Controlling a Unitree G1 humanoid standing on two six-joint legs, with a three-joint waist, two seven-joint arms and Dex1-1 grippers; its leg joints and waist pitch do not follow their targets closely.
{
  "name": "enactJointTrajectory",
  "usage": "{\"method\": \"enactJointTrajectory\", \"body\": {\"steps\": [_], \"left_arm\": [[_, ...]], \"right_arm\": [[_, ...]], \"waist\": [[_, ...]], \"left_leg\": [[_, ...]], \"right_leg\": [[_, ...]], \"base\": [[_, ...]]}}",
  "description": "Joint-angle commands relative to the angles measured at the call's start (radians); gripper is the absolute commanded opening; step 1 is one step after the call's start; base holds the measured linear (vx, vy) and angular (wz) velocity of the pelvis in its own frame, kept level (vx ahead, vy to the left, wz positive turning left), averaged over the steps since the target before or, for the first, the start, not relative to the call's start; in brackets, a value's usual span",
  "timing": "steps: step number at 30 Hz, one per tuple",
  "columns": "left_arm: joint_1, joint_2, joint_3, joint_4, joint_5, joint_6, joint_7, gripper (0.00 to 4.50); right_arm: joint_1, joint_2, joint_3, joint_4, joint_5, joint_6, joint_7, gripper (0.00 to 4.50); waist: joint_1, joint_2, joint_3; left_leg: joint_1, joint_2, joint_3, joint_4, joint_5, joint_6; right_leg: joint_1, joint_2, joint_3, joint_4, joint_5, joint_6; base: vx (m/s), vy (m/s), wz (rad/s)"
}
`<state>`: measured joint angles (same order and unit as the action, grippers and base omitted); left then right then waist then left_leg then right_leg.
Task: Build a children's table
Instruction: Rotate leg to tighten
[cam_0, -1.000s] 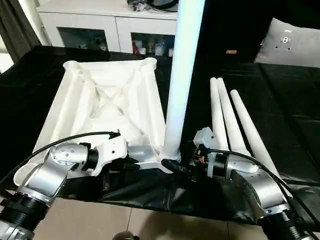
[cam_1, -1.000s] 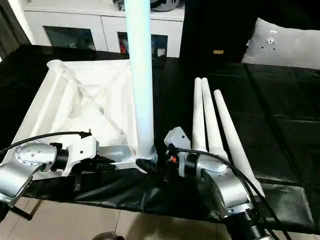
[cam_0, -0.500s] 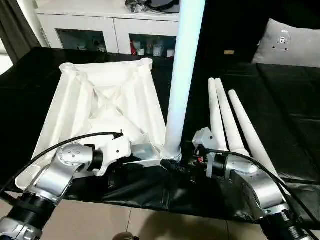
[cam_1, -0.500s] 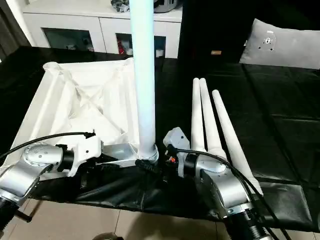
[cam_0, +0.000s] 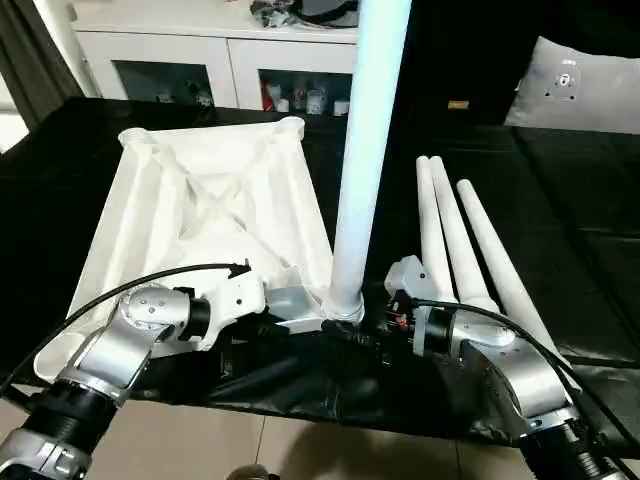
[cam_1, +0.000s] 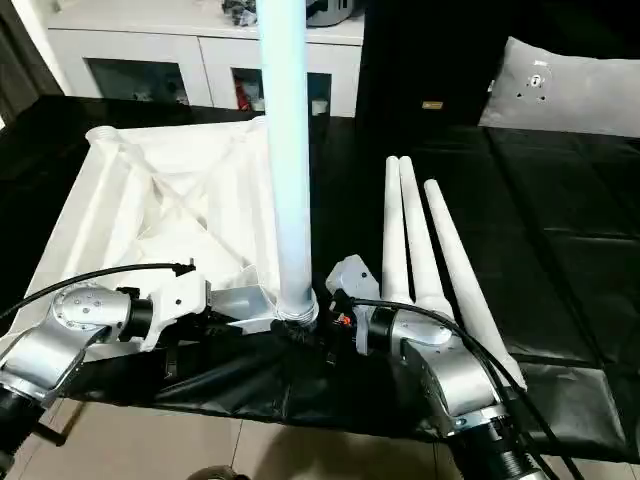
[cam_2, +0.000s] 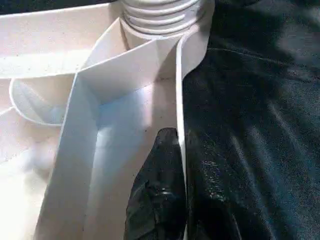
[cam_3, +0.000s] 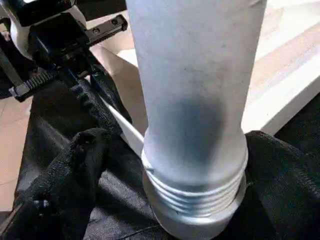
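White plastic table top (cam_0: 210, 215) is lying upside down, its ribbed underside showing, on a black cloth (cam_0: 560, 190), with one long leg (cam_0: 365, 150) standing upright in the rounded corner socket (cam_0: 343, 305) nearest the robot. Threaded rings are showing at the leg's base where it is entering that socket. The left gripper (cam_0: 268, 318) is reaching in just beside the socket, and the left wrist view is showing one of its black fingers (cam_2: 159, 195) pressing against the inner face of the top's thin side wall; the fingers are clamping the wall. The right gripper (cam_0: 352, 336) is sitting at the foot of the upright leg, on the side away from the top, and one black finger (cam_3: 70, 175) is lying just beside the threaded base; whether the fingers are closing on the leg cannot be told. Three more tapered legs (cam_0: 460, 240) are lying side by side on the cloth beyond the right forearm, near the socket. A white cabinet (cam_0: 210, 55) with glass doors is standing behind the top.
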<state>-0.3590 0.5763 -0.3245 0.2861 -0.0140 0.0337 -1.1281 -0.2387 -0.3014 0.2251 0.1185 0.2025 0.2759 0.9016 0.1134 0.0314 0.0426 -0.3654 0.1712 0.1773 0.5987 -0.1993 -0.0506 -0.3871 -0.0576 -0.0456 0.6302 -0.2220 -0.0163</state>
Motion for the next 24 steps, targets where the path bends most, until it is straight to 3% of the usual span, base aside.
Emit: {"method": "enactJointTrajectory", "body": {"steps": [1,5,8,10,12,14,16,17,24], "left_arm": [[-0.003,0.012,-0.011,0.030,0.047,-0.018,0.023,0.01],[-0.003,0.020,-0.013,0.014,0.030,-0.018,-0.014,0.01],[-0.001,0.029,-0.019,-0.009,0.006,-0.011,-0.065,0.01],[0.000,0.032,-0.025,-0.015,-0.003,-0.008,-0.084,0.00],[-0.001,0.032,-0.032,-0.016,-0.002,-0.008,-0.093,0.00],[-0.002,0.029,-0.037,-0.014,0.002,-0.012,-0.095,0.00],[-0.003,0.028,-0.037,-0.014,0.003,-0.011,-0.096,0.00],[-0.004,0.028,-0.036,-0.013,0.004,-0.012,-0.097,0.00],[-0.001,0.029,-0.034,-0.018,0.004,-0.005,-0.104,0.00]], "right_arm": [[-0.023,-0.015,0.004,-0.009,-0.005,-0.008,0.014,4.50],[-0.053,-0.044,0.009,0.016,-0.016,-0.020,0.048,4.50],[-0.088,-0.068,0.019,0.044,-0.019,-0.028,0.095,4.50],[-0.104,-0.076,0.030,0.058,-0.029,-0.034,0.109,4.14],[-0.123,-0.080,0.045,0.079,-0.036,-0.040,0.127,4.14],[-0.143,-0.074,0.061,0.106,-0.042,-0.046,0.140,4.08],[-0.152,-0.071,0.067,0.122,-0.047,-0.052,0.145,3.69],[-0.156,-0.068,0.071,0.132,-0.050,-0.055,0.147,3.69],[-0.167,-0.059,0.077,0.168,-0.045,-0.060,0.167,3.04]], "waist": [[0.001,0.009,-0.051],[0.000,0.011,-0.051],[0.000,0.008,-0.054],[0.001,0.008,-0.057],[0.002,0.008,-0.059],[0.001,0.008,-0.056],[0.002,0.007,-0.055],[0.002,0.003,-0.056],[0.003,0.003,-0.056]], "left_leg": [[0.012,0.061,-0.029,-0.081,-0.224,-0.009],[0.013,0.062,-0.030,-0.081,-0.229,-0.013],[0.011,0.061,-0.027,-0.077,-0.203,-0.004],[0.009,0.060,-0.026,-0.073,-0.165,0.008],[0.009,0.060,-0.025,-0.070,-0.147,0.017],[0.008,0.061,-0.025,-0.071,-0.159,0.021],[0.010,0.062,-0.025,-0.073,-0.173,0.015],[0.010,0.062,-0.025,-0.073,-0.175,0.014],[0.008,0.062,-0.024,-0.072,-0.159,0.020]], "right_leg": [[0.039,-0.091,0.052,-0.079,-0.128,-0.199],[0.038,-0.091,0.052,-0.079,-0.140,-0.201],[0.040,-0.090,0.052,-0.074,-0.095,-0.213],[0.042,-0.088,0.050,-0.068,-0.032,-0.227],[0.042,-0.088,0.048,-0.064,0.003,-0.235],[0.041,-0.089,0.047,-0.067,-0.016,-0.240],[0.041,-0.090,0.048,-0.069,-0.046,-0.236],[0.041,-0.090,0.049,-0.069,-0.056,-0.235],[0.042,-0.091,0.049,-0.068,-0.048,-0.233]], "base": [[0.000,0.000,0.00],[0.000,0.000,0.00],[0.000,0.000,0.00],[0.000,0.000,0.00],[0.000,0.000,0.00],[0.000,0.000,0.00],[0.000,0.000,0.00],[0.000,0.000,0.00],[0.000,0.000,0.00]]}}
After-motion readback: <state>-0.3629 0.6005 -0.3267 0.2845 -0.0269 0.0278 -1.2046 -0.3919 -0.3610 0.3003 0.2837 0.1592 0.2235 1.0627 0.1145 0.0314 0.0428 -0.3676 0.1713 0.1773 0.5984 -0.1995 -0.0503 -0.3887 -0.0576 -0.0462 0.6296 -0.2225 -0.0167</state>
